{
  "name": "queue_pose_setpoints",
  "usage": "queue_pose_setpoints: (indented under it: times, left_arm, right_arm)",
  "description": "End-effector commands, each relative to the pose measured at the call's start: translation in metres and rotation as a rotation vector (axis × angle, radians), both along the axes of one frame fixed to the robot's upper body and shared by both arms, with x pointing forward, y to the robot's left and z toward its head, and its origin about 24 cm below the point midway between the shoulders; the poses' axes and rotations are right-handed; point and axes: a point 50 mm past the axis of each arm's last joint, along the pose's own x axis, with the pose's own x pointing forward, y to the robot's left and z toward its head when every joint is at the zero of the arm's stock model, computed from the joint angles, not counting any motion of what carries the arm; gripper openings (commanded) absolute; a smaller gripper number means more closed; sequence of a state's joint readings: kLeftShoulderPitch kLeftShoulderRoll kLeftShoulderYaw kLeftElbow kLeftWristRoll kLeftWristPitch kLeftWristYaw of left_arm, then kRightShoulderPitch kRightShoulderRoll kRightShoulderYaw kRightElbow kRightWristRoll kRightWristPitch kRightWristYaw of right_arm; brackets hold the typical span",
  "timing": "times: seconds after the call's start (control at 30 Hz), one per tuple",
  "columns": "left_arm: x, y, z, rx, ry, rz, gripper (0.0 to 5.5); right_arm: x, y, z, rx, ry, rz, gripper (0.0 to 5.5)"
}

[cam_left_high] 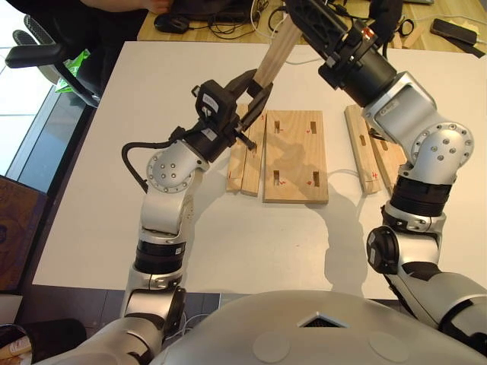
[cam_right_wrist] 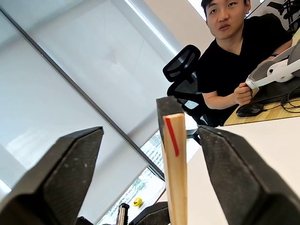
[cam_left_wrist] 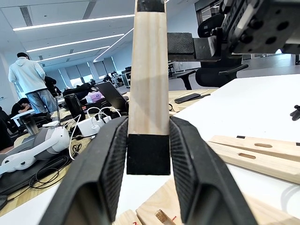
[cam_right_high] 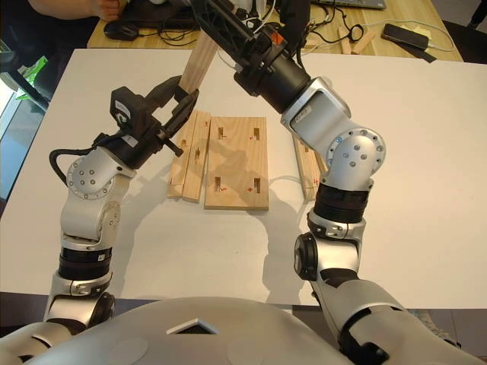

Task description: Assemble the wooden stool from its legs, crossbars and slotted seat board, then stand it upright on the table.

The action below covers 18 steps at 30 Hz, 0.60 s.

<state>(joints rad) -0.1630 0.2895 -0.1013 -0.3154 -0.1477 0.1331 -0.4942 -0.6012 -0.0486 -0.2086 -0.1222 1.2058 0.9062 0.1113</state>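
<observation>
Raised leg (cam_left_high: 270, 61): upper end hidden behind right arm (cam_left_high: 403, 106). Planks (cam_left_high: 361, 163) right of seat board (cam_left_high: 295, 156) lie partly under same arm. Board's red marks (cam_left_high: 277, 181) too small to read.

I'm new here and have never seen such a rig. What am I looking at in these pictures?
This is a humanoid robot with two arms, each ending in a two-finger gripper. Two pictures look down from its head; the other two come from cameras on its wrists. On the table lie a slotted seat board and loose wooden bars on either side. The left gripper clamps one end of a wooden piece; the right gripper stands open around its other end.
</observation>
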Motion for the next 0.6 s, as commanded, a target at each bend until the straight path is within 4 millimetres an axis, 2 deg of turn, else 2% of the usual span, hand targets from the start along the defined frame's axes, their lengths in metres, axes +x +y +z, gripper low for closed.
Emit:
queue_pose_setpoints:
  times: [0.03, 0.43, 0.6]
  left_arm:
    - [-0.002, -0.001, 0.002, 0.021, -0.02, -0.019, 1.29]
    - [-0.003, -0.002, 0.003, 0.034, -0.043, -0.027, 1.29]
    - [-0.004, -0.002, 0.001, 0.04, -0.043, -0.03, 1.29]
  right_arm:
    - [-0.002, 0.003, 0.005, 0.006, -0.016, 0.035, 3.07]
    - [-0.001, 0.005, -0.008, -0.064, 0.049, 0.036, 0.93]
    - [0.001, 0.002, -0.008, -0.053, 0.045, 0.021, 0.45]
